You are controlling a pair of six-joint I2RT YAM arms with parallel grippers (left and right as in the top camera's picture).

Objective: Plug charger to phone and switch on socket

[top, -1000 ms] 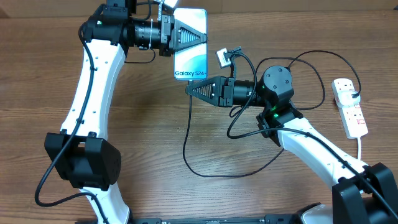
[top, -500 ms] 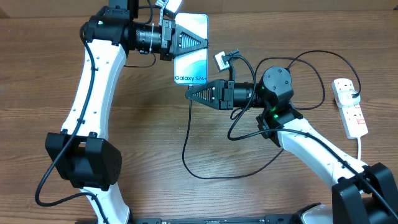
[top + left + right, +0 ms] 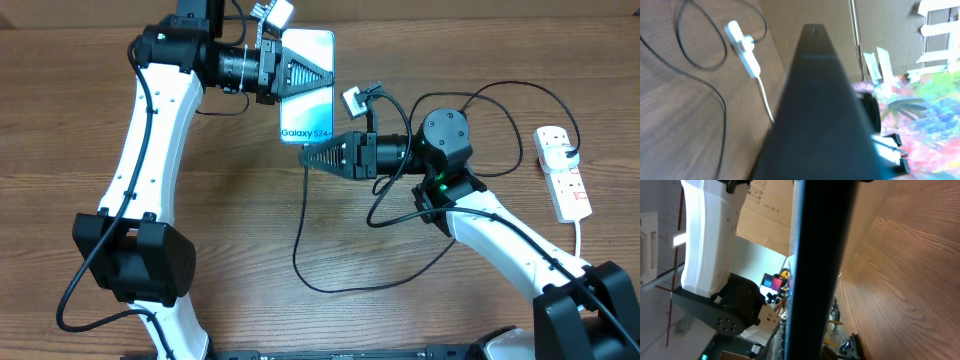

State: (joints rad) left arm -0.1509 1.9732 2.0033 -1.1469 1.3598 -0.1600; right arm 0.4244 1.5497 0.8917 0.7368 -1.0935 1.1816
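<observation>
Phone (image 3: 310,108) was pinched in the left gripper (image 3: 325,70) over the desk (image 3: 240,230); the right gripper (image 3: 308,156) sat at its lower edge, nearly closed, whether starting to open or not I couldn't tell.

Even, bright overhead light, soft shadows; phone (image 3: 306,112) screen glows; wrist views blurred (dark close foreground out of focus)

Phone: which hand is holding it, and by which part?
The left hand clamps the phone across its upper half, reaching in over one long edge. The right hand sits at its bottom edge; its grip is nearly shut; whether it is starting to open cannot be told.
</observation>
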